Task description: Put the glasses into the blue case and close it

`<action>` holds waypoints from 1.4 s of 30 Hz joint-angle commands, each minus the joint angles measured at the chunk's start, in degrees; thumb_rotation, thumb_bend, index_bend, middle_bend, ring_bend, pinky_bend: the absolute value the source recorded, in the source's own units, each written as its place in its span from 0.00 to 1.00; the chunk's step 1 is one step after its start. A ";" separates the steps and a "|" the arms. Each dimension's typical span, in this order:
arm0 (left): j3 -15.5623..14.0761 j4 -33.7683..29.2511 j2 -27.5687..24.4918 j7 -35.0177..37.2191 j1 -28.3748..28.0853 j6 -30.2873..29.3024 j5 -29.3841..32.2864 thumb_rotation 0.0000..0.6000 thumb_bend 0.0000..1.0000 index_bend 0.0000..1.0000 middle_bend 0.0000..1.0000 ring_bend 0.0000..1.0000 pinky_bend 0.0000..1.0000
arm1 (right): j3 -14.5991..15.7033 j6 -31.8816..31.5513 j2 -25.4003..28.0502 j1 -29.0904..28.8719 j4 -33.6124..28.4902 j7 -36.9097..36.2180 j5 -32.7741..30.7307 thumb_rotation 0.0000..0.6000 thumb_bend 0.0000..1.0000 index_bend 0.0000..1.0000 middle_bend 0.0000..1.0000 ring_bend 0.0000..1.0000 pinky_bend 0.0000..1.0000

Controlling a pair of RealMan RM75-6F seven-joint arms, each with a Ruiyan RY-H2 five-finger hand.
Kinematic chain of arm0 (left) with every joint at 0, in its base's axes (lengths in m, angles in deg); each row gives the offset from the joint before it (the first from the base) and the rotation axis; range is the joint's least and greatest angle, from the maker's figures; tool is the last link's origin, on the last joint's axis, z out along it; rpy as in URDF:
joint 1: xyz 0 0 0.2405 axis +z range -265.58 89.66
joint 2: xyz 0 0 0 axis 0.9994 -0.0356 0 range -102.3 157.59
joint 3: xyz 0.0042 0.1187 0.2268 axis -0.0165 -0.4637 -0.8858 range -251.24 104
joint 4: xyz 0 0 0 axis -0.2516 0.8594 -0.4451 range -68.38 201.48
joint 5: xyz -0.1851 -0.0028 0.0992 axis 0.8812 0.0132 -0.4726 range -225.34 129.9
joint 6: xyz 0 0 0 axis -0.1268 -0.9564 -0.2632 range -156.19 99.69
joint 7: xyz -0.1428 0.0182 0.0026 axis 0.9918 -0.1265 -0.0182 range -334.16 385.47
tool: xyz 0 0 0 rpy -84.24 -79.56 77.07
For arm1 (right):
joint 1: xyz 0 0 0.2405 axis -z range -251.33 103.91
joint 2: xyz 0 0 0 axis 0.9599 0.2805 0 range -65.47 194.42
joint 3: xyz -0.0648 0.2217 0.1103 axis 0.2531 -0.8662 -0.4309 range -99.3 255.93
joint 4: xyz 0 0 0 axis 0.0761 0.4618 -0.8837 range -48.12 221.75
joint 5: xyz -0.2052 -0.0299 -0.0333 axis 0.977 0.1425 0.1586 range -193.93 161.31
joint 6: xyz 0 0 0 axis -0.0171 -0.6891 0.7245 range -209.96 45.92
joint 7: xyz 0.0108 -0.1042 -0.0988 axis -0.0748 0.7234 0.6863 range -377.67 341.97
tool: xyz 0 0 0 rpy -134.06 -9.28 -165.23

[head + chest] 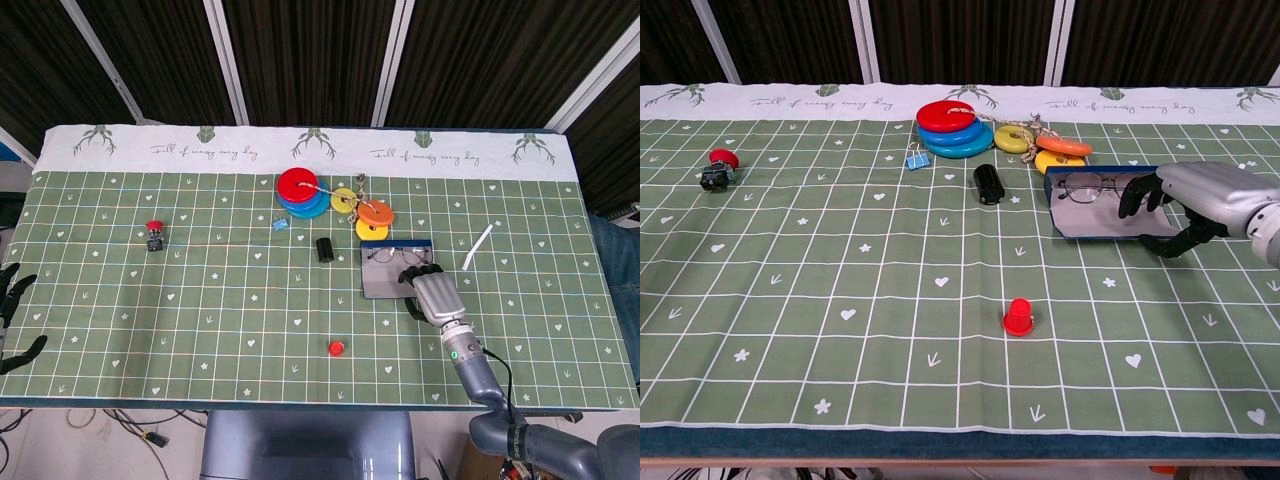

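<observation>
Lying open on the right half of the green patterned cloth-covered tabletop [200, 300]: blue rectangular glasses case with grey lining [388, 277] [1095, 210], long axis running left to right across the cloth. Resting inside along its far edge, thin metal-framed glasses [392, 253] [1092, 184], lenses side by side along that same left-right line. Propped up a little at the near side in the chest view, grey lining facing the camera.

Set against the case's right end, silver right robot hand [428, 288] [1185, 200], dark fingers [1137, 198] curled over the case's right edge near the glasses, thumb hooked low at the near right corner. Gripping the case or only touching it: cannot tell. Reaching in from the near right, grey forearm angled back toward the table edge.

Just behind the case, stacked red and blue rings [302, 192] [952, 128], with yellow and orange discs on a cord [366, 216] [1045, 150]. To the left, small black cylinder [324, 249] [987, 183] and blue binder clip [279, 224] [916, 157]. Nearer the front, small red cap [336, 348] [1018, 317]. Right of the case, white strip [477, 247]. Far left, red-topped black button [154, 236] [718, 168].

Off the table's left edge in the head view, dark left robot hand [15, 320], fingers spread, holding nothing. Behind the table, dark slatted panels with pale frame bars.
</observation>
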 commanded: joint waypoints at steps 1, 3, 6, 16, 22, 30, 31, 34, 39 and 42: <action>0.00 -0.05 -0.02 -0.01 0.01 -0.01 0.02 1.00 0.23 0.12 0.00 0.00 0.00 | -0.33 0.43 -0.37 -0.37 0.61 -0.30 -0.06 1.00 0.51 0.39 0.34 0.32 0.26; 0.01 -0.07 -0.04 -0.01 0.02 0.00 0.06 1.00 0.23 0.12 0.00 0.00 0.00 | -0.63 0.60 -0.63 -0.60 0.90 -0.77 -0.07 1.00 0.51 0.39 0.34 0.32 0.26; 0.02 -0.12 -0.07 -0.01 0.03 0.01 0.08 1.00 0.23 0.12 0.00 0.00 0.00 | -1.07 0.54 -1.17 -1.04 1.58 -1.18 0.18 1.00 0.51 0.39 0.34 0.32 0.26; 0.06 -0.21 -0.16 -0.05 0.05 0.02 0.17 1.00 0.23 0.12 0.00 0.00 0.00 | -3.98 -0.59 -5.33 -3.71 7.99 -4.51 1.20 1.00 0.51 0.39 0.35 0.33 0.26; 0.12 -0.28 -0.26 -0.07 0.07 0.05 0.34 1.00 0.23 0.12 0.00 0.00 0.00 | -5.82 -0.31 -8.13 -5.90 13.95 -6.70 1.29 1.00 0.51 0.40 0.35 0.33 0.26; 0.14 -0.40 -0.41 -0.13 0.04 0.27 0.55 1.00 0.23 0.12 0.00 0.00 0.00 | -6.22 1.95 -10.48 -7.53 20.40 -9.05 0.91 1.00 0.51 0.41 0.36 0.34 0.26; 0.15 -0.42 -0.42 -0.15 0.04 0.27 0.55 1.00 0.23 0.12 0.00 0.00 0.00 | -6.12 2.08 -10.63 -7.53 20.77 -9.25 0.93 1.00 0.51 0.41 0.36 0.34 0.26; 0.18 -0.49 -0.44 -0.13 0.07 0.19 0.58 1.00 0.23 0.12 0.00 0.00 0.00 | -5.77 2.46 -10.94 -7.37 21.43 -10.41 1.05 1.00 0.51 0.44 0.36 0.34 0.26; 0.16 -0.47 -0.46 -0.16 0.07 0.24 0.57 1.00 0.23 0.12 0.00 0.00 0.00 | -5.27 1.78 -10.33 -6.87 19.80 -11.75 1.82 1.00 0.51 0.51 0.36 0.34 0.26; 0.14 -0.49 -0.44 -0.29 0.06 0.29 0.57 1.00 0.23 0.12 0.00 0.00 0.00 | -4.93 1.68 -9.66 -6.62 18.33 -11.44 2.06 1.00 0.51 0.55 0.36 0.33 0.26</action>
